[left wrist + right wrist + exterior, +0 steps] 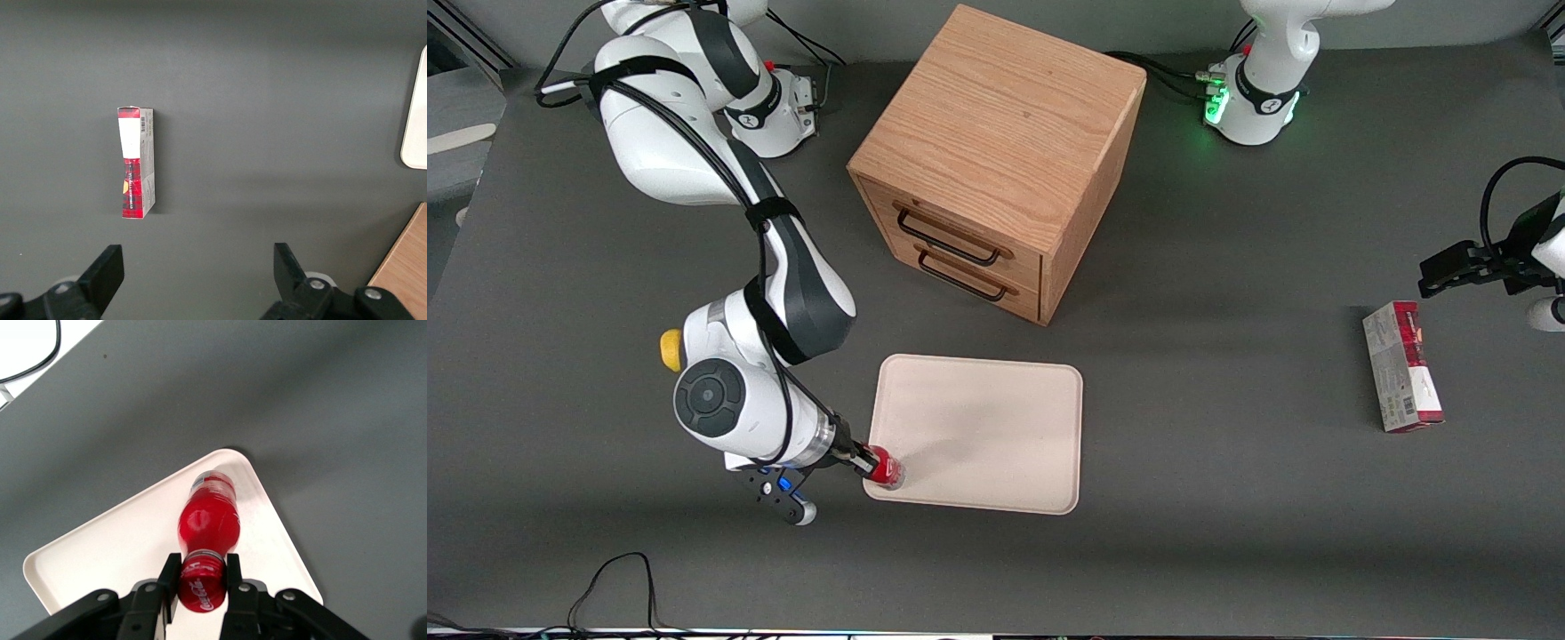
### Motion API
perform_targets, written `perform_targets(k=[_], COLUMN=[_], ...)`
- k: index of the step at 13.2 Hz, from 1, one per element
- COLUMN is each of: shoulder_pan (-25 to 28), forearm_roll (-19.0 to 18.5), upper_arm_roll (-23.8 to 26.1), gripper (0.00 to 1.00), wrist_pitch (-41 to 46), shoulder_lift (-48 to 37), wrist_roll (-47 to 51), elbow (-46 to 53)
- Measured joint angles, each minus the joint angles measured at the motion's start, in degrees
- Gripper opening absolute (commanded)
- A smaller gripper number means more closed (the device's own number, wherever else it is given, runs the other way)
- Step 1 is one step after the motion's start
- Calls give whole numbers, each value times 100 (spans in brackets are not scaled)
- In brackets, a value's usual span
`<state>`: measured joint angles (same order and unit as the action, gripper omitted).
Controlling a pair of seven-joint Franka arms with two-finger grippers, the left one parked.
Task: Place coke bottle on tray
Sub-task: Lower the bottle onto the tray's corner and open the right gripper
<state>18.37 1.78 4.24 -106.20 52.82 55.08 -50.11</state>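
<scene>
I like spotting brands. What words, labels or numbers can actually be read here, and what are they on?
"Coca-Cola", white script: on the red cap of the coke bottle, which the tool grips over the tray.
Barcode and small print on the red-and-grey carton: too small to read.
Nothing else carries readable text.

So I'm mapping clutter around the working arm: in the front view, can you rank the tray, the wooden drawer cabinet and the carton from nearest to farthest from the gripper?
The gripper holds the coke bottle by its cap, over the tray's corner.
1. Tray: directly under it.
2. Cabinet: farther from the camera than the tray.
3. Carton: toward the parked arm's end.
</scene>
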Motion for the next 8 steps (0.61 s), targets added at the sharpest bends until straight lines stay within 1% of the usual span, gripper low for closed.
perform_targets(k=[2, 3, 4, 8], shoulder_pan=[1, 1, 1, 40], forearm_roll=[0, 0, 0, 0], upper_arm_roll=[0, 0, 0, 0], gripper=[0, 83, 100, 100], wrist_pitch=[0, 0, 0, -26], shoulder_lift=[44, 66, 84, 94], wrist_roll=[2, 2, 3, 12], elbow=[-2, -3, -3, 12])
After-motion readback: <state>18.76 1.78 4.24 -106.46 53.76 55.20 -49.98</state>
